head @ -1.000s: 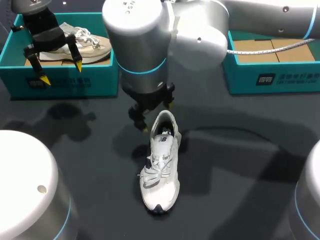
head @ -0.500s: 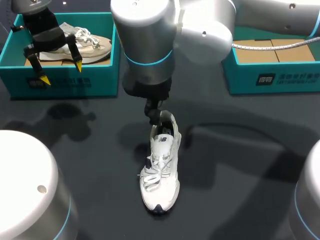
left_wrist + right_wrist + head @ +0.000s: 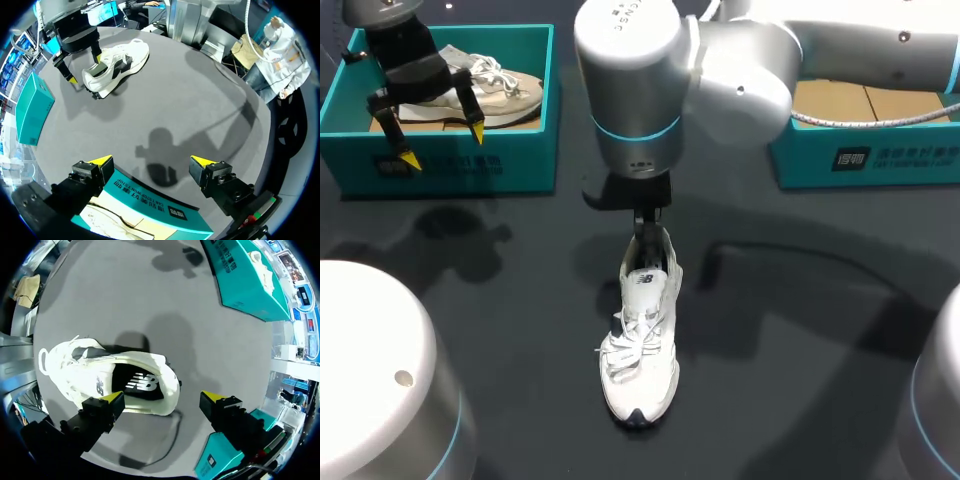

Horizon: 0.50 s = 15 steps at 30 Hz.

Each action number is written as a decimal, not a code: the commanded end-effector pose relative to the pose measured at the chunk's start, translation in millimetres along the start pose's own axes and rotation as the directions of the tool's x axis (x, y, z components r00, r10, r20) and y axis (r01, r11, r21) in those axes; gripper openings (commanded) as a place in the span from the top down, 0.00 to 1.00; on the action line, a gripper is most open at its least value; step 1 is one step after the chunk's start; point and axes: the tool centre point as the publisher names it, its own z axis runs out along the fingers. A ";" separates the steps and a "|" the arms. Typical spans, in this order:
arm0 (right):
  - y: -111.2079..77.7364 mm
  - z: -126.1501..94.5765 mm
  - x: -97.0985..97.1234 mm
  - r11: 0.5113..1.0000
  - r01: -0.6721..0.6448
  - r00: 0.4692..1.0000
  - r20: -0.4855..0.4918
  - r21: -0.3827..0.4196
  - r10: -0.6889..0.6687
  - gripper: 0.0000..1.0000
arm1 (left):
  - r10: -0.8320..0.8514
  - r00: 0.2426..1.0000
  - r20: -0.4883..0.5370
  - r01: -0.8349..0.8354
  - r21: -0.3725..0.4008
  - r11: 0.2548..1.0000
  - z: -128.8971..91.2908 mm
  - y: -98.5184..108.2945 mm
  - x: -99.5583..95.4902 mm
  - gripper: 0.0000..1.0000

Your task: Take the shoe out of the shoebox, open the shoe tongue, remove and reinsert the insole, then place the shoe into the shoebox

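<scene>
**A:** Where is the shoe?

**B:** The white shoe (image 3: 640,340) stands on the dark tabletop (image 3: 800,330), outside both boxes, toe toward 6 o'clock and heel toward 12. The left shoebox (image 3: 450,165) is at its 10 o'clock with a second shoe (image 3: 490,85) inside. The right shoebox (image 3: 880,150) is at its 2 o'clock.

**A:** From overhead the arm hides the right tips.

**B:** The wrist view shows them. The right pincer (image 3: 164,398) stands apart and grips nothing, with 1 tip at the shoe's collar and the other past the heel. The dark insole (image 3: 137,385) shows inside.

**A:** And the left?

**B:** The left pincer (image 3: 442,146) hangs spread and empty over the left shoebox's front wall. Its own view shows that wall under the tips.
</scene>
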 end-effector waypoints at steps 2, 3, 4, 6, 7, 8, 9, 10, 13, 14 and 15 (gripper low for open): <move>-2.7 9.5 -3.6 1.000 -0.030 1.000 -0.009 -0.011 0.029 0.00 | 0.001 1.000 -0.002 -0.001 -0.001 1.000 -0.5 0.3 0.0 0.00; -2.2 11.1 -4.3 0.999 -0.030 0.999 -0.011 -0.029 0.030 0.00 | 0.001 1.000 -0.002 -0.001 -0.001 1.000 -0.5 0.3 0.0 0.00; -2.1 13.1 -5.3 0.999 -0.033 0.999 -0.010 -0.024 0.033 0.00 | 0.001 1.000 -0.002 -0.001 -0.001 1.000 -0.5 0.3 0.0 0.00; -1.6 18.8 -8.7 0.998 -0.045 0.999 -0.017 -0.041 0.044 0.00 | 0.001 1.000 -0.002 -0.001 -0.001 1.000 -0.5 0.3 0.0 0.00; -0.7 23.9 -11.9 0.998 -0.057 0.998 -0.022 -0.027 0.056 0.00 | 0.001 1.000 -0.002 -0.001 -0.001 1.000 -0.5 0.3 0.0 0.00; 0.0 27.3 -13.5 0.997 -0.064 0.998 -0.026 -0.035 0.063 0.00 | 0.001 1.000 -0.002 -0.001 -0.001 1.000 -0.5 0.3 0.0 0.00; 1.4 32.5 -16.2 0.997 -0.066 0.997 -0.034 -0.051 0.064 0.00 | 0.001 1.000 -0.002 -0.001 -0.001 1.000 -0.5 0.3 0.0 0.00; 2.6 35.9 -17.9 0.996 -0.081 0.996 -0.036 -0.034 0.080 0.00 | 0.001 1.000 -0.002 -0.001 -0.001 1.000 -0.5 0.3 0.0 0.00; 6.2 46.6 -25.6 0.993 -0.111 0.993 -0.032 -0.028 0.110 0.00 | 0.001 1.000 -0.002 -0.001 -0.001 1.000 -0.5 0.3 0.0 0.00; 7.0 50.1 -27.4 0.993 -0.119 0.992 -0.033 -0.027 0.118 0.00 | 0.001 1.000 -0.002 -0.001 -0.001 1.000 -0.5 0.3 0.0 0.00; 6.7 52.8 -28.8 0.992 -0.118 0.992 -0.036 -0.045 0.117 0.00 | 0.001 1.000 -0.002 -0.001 -0.001 1.000 -0.5 0.3 0.0 0.00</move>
